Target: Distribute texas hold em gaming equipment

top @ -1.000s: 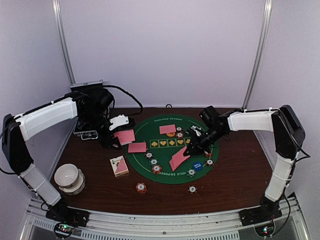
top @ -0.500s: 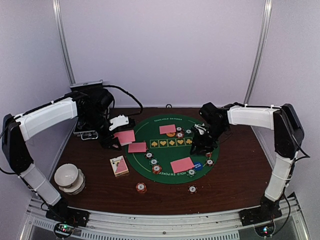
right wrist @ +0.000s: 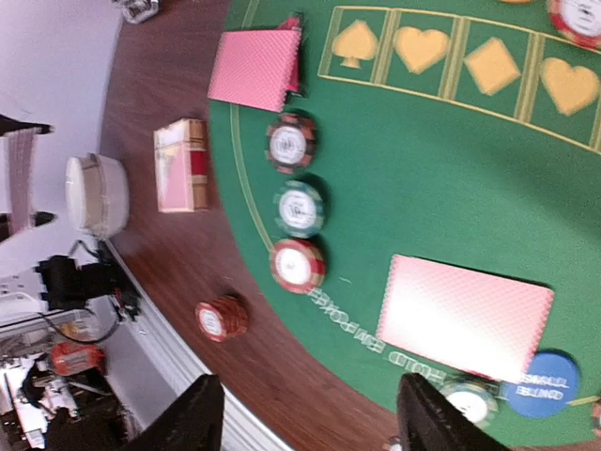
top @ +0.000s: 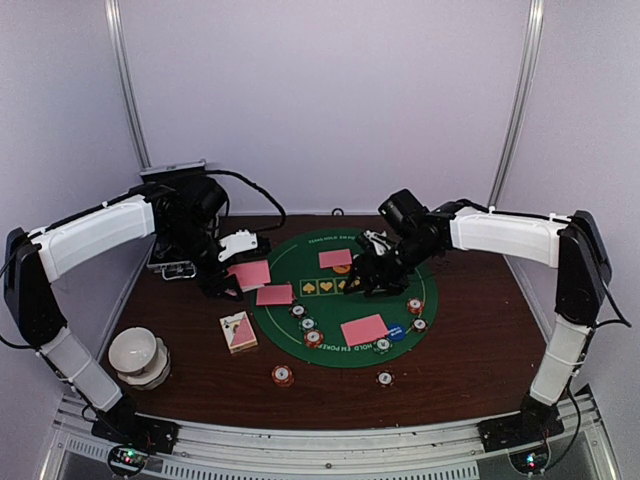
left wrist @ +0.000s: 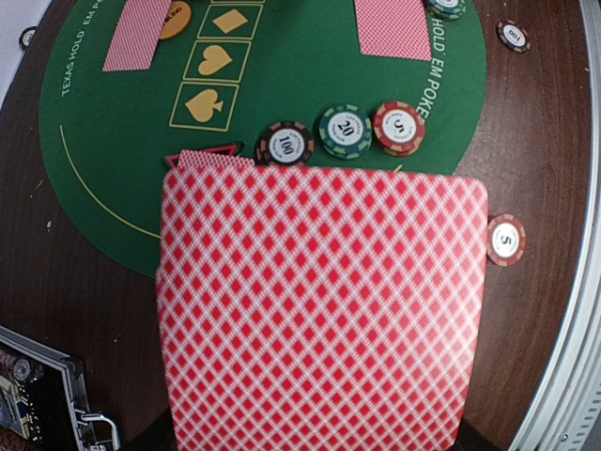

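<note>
Right gripper (top: pixel 373 279): my fingers (right wrist: pixel 202 418) stand apart with nothing between them, above the green mat (top: pixel 335 308).

Near card (top: pixel 364 329): it lies flat, pink back up, on the near part of the mat, clear of my fingers. Its long axis runs left to right in the top view, with the right end angled slightly toward the far side. That end's near corner meets the blue button disc (top: pixel 397 331). Three poker chips (top: pixel 308 324) sit in a slanted row just left of it.

Left gripper (top: pixel 226 278): clamped on the held card (left wrist: pixel 319 310), back up, over the mat's left edge. Its long axis also runs left to right. Whether I hold one card or several, I cannot tell. One loose card (top: pixel 274 294) lies just beside it.
</note>
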Robot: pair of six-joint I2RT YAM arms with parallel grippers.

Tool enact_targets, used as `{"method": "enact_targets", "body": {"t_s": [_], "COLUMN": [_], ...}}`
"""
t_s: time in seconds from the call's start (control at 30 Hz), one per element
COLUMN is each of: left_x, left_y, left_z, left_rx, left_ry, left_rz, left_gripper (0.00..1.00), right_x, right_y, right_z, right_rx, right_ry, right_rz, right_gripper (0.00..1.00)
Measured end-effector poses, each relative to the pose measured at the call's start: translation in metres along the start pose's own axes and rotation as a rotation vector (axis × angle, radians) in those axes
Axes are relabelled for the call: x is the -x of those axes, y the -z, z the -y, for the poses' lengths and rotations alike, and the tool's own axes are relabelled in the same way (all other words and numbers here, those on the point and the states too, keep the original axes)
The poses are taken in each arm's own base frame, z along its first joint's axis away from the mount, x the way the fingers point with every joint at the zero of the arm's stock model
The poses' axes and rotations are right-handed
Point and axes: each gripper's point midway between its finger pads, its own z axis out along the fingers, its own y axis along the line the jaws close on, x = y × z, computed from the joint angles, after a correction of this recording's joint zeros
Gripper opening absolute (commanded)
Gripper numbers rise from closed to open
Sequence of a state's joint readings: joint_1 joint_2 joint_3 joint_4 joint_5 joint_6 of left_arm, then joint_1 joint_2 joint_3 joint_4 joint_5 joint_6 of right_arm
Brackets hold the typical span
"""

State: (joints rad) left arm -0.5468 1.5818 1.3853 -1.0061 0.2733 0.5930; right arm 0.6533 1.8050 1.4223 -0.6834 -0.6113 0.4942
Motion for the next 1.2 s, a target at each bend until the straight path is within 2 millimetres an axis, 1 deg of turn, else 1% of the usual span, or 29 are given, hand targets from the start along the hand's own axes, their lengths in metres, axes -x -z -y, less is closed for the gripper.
{"method": "enact_targets", "body": {"t_s": [0.03,0.13,0.23,0.3,0.4,0.5,0.6,0.67,0.77,0.9,1.07,1.2], "left_x": [0.0,0.0,0.0,0.001,0.001,0.0,0.001,0.001,0.001,0.001,0.001,0.001], "left_y": [0.0,0.0,0.0,0.0,0.0,0.0,0.0,0.0,0.0,0.0,0.0,0.0], "left_z": [0.0,0.0,0.001,0.001,0.002,0.003,0.003,0.003,0.003,0.003,0.004,0.004], "left_rx": [0.0,-0.001,-0.005,-0.008,-0.011,-0.015,-0.016,-0.016,-0.016,-0.017,-0.019,-0.019], "left_ry": [0.0,0.001,0.001,0.001,0.002,0.003,0.003,0.003,0.003,0.003,0.003,0.004], "left_rz": [0.0,0.0,0.002,0.004,0.005,0.005,0.006,0.005,0.005,0.006,0.008,0.009], "left_gripper": [0.0,0.0,0.0,0.0,0.0,0.0,0.0,0.0,0.0,0.0,0.0,0.0], "right_x": [0.002,0.013,0.025,0.03,0.036,0.037,0.034,0.033,0.033,0.035,0.039,0.044], "right_y": [-0.003,-0.01,-0.01,-0.014,-0.026,-0.042,-0.057,-0.063,-0.069,-0.071,-0.079,-0.086], "right_z": [-0.012,-0.061,-0.1,-0.121,-0.141,-0.153,-0.159,-0.161,-0.168,-0.176,-0.182,-0.184], "right_rx": [0.038,0.197,0.337,0.402,0.469,0.509,0.531,0.544,0.569,0.612,0.64,0.653], "right_ry": [-0.004,0.004,0.005,0.004,0.001,-0.013,-0.029,-0.035,-0.043,-0.052,-0.061,-0.07], "right_rz": [0.01,0.07,0.119,0.127,0.124,0.101,0.075,0.06,0.048,0.042,0.031,0.023], "right_gripper": [0.75,0.77,0.79,0.79,0.8,0.8,0.8,0.81,0.82,0.83,0.83,0.8]}}
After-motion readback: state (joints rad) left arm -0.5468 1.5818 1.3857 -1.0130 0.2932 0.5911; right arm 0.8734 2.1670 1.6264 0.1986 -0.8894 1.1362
